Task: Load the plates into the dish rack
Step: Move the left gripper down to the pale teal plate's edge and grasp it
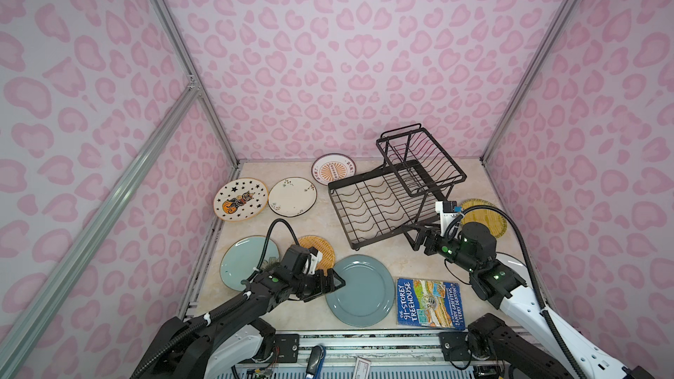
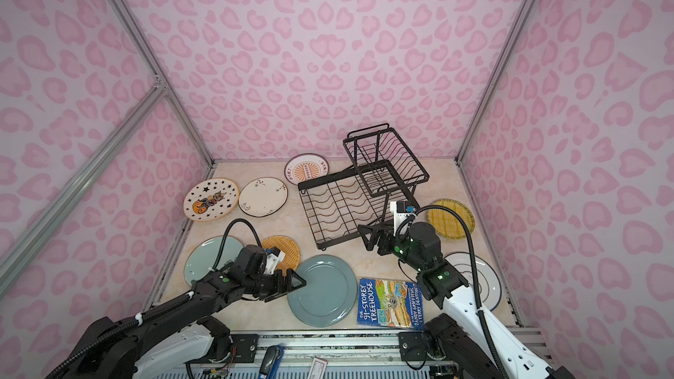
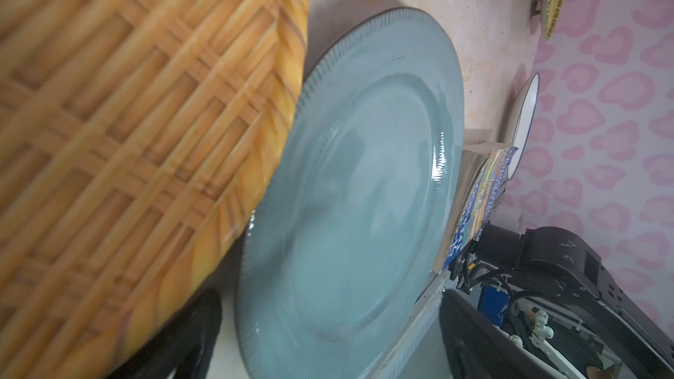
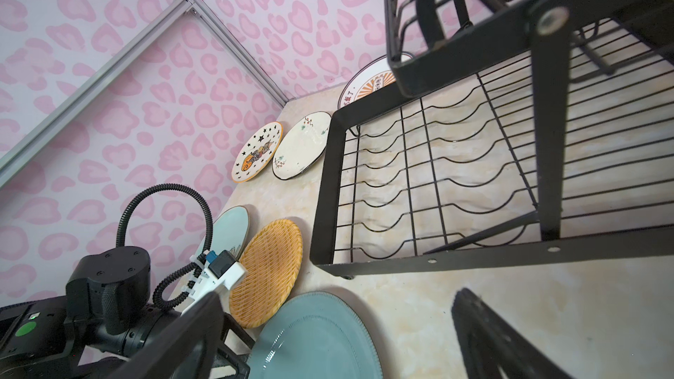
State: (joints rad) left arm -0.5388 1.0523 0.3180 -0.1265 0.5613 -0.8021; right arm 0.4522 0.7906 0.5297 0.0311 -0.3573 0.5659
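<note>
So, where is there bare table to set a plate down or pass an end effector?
Barest: the middle strip bordered by the sprig plate, orange plate and rack. A smaller patch lies between the rack's near corner, teal plate and book. Crowded: near left, where the green plate, orange plate, teal plate and left end effector bunch together.

You get soft, even light in both top views, corners dimmed. Your left wrist view blurs the orange woven plate [image 3: 127, 122]; glare streaks the rim of the teal-grey plate [image 3: 364, 195].
</note>
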